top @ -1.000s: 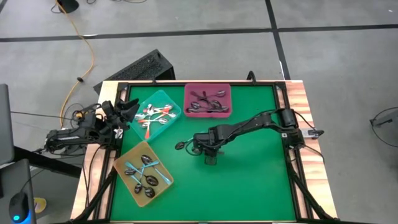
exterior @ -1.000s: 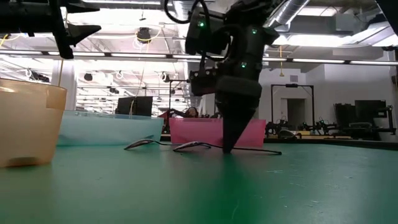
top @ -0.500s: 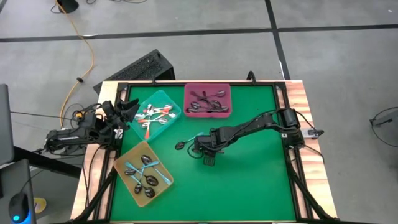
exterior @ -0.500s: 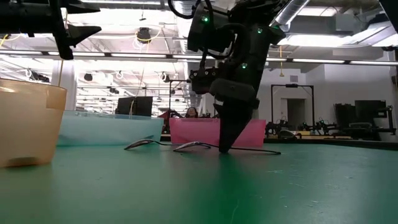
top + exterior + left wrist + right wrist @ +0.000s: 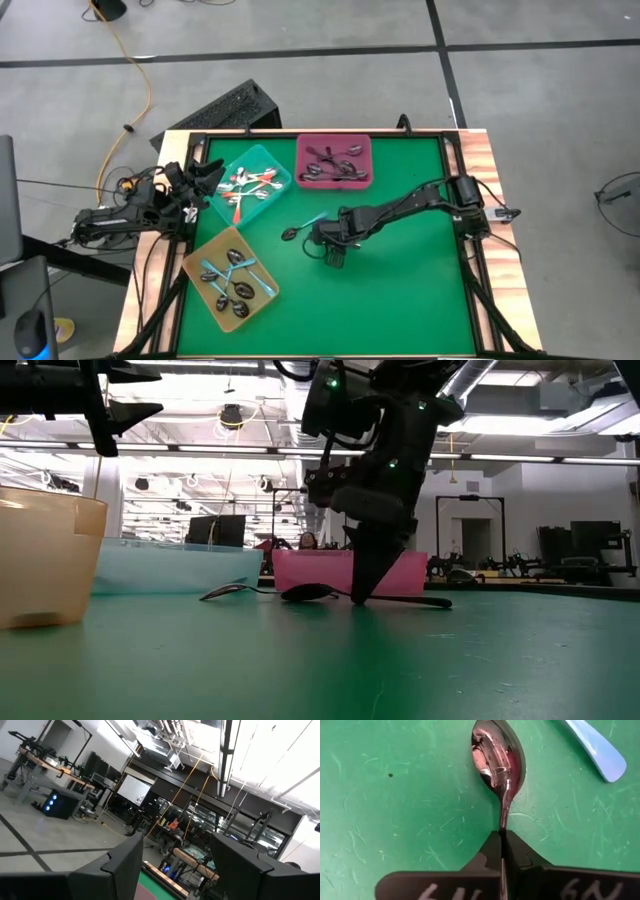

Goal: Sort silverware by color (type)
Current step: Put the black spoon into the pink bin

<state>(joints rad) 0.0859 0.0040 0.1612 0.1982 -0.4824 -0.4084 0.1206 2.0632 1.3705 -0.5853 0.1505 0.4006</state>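
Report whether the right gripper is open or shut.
Shut: the right gripper pinches the dark spoon by its neck, fingers pressed together.

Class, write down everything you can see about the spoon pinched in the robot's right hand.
The dark spoon looks all metal: a glossy, mirror-like oval bowl narrowing to a thin dark neck. It lies low on the green mat mid-table. The right hand is shut on its neck. A light blue handle lies nearby, apart.
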